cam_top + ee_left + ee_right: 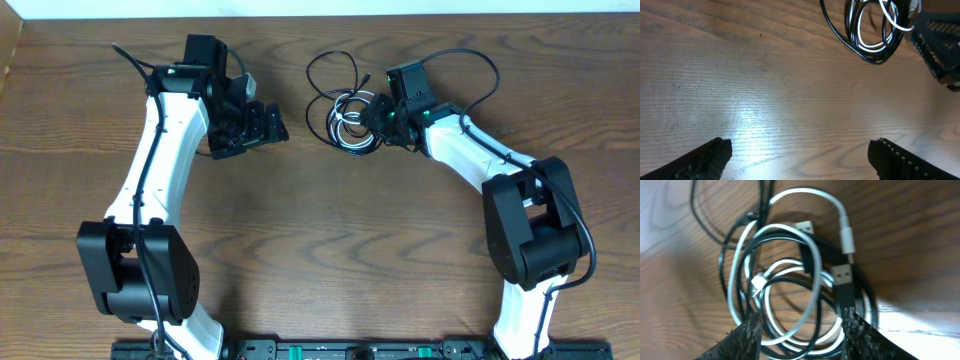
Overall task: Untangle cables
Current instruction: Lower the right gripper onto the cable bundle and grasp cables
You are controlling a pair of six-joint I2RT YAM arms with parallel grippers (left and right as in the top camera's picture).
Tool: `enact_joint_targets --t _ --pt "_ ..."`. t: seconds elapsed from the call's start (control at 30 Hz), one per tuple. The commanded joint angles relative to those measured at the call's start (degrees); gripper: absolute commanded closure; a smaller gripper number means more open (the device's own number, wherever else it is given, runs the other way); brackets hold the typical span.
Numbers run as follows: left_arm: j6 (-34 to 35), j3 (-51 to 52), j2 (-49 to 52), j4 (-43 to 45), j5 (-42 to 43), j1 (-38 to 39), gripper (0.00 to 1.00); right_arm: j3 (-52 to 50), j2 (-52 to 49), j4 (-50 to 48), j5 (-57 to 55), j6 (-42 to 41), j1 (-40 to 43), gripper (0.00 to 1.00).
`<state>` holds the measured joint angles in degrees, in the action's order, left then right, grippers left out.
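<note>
Cables [345, 125] bunched in one tangle on table [320, 230], far-centre, just in front of right gripper [375, 115], with a loose black loop trailing toward the far edge. From right wrist view: fingers [747, 337] spread apart, astride near side of the bundle, nothing pinched. Left gripper [800, 147] likewise spread wide and empty, over bare wood, well short of the tangle. Judged as opening step: choosing a first strand, nothing separated so far. Next: close on a single cord only, probably the white cable [846, 232], bright, lying on top, plug end free, then draw it out slowly, with the rest pinned by the left gripper to avoid dragging the whole knot. Count: one white cord; black cords [842, 277] at least two, exact number not readable inside the loops; two grippers, both unladen.
</note>
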<state>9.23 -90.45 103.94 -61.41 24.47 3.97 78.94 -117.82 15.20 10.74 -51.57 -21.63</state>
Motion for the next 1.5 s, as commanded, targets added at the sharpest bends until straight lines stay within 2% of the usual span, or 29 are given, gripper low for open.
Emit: enact_joint_targets --t 0.0,0.47,0.57,0.63,0.9,1.2,1.3,1.47 --pt "1.0 0.2 0.3 0.2 -0.5 0.0 0.07 0.6 -0.3 0.4 -1.9 -1.1 -0.2 0.52" --pt "1.7 0.2 0.3 0.5 -0.5 0.0 0.07 0.6 -0.4 -0.9 -6.0 -2.8 -1.7 0.58" --pt "1.6 0.2 0.3 0.5 -0.5 0.0 0.07 0.6 -0.4 -1.7 -6.5 -2.8 -2.0 0.64" --pt "1.6 0.2 0.3 0.5 -0.5 0.0 0.07 0.6 -0.4 -1.6 -6.6 -2.8 -2.1 0.65" --pt "1.6 0.2 0.3 0.4 -0.5 0.0 0.07 0.6 -2.4 -2.9 -6.5 -4.1 -2.2 0.59" --pt "1.6 0.2 0.3 0.5 -0.5 0.0 0.07 0.6 -2.6 -5.4 -6.0 -3.6 -2.2 0.82" --pt "1.6 0.2 0.3 0.4 -0.5 0.0 0.07 0.6 -2.6 -5.4 -4.3 -2.3 -2.2 0.98" --pt "1.6 0.2 0.3 0.4 -0.5 0.0 0.07 0.9 -1.2 -6.2 -2.5 0.3 -1.3 0.99"
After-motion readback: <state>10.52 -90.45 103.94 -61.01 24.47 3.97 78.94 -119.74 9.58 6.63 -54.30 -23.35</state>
